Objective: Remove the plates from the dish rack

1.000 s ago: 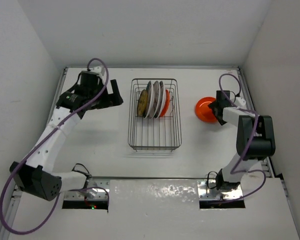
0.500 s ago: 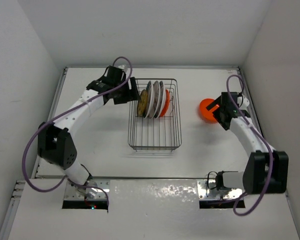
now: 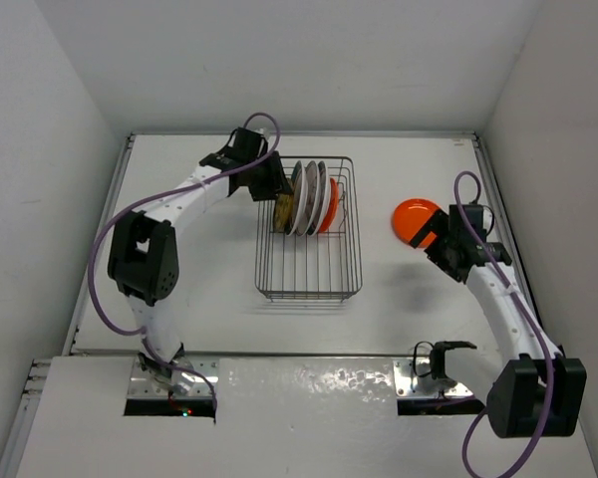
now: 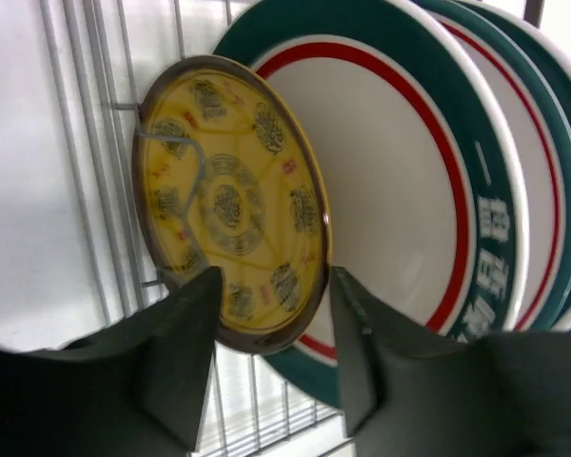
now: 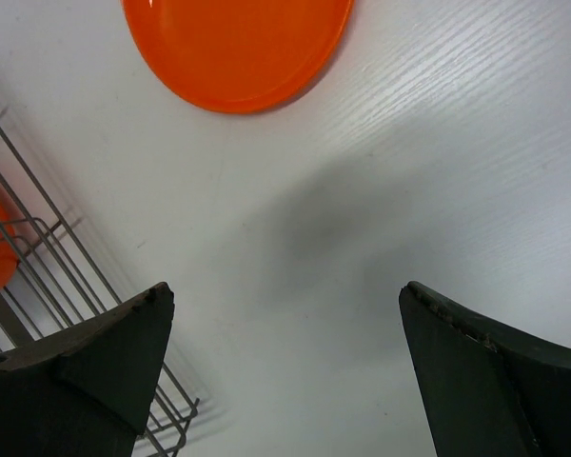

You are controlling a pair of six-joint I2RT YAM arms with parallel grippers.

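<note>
Now at the yellow plate point(image 4: 228, 200), outermost on the left of the row in the dish rack point(image 3: 309, 295).

Straddles that plate's upper rim with the left gripper point(image 4: 271, 286), jaws part-way apart, 1 finger to each side; cannot tell whether either pad presses yet. Goes for the end plate probably because nothing blocks its outer face. Leaves the other plates point(image 3: 314, 194) upright between the tines, with the rack mid-tabletop point(image 3: 199, 289), nearer the far edge. Holds the right gripper point(image 5: 285, 295) low over bare surface, jaws wide apart and empty, just beside 1 orange plate point(image 5: 238, 48) lying flat near the right edge, likely kept clear so more plates can land there.
</note>
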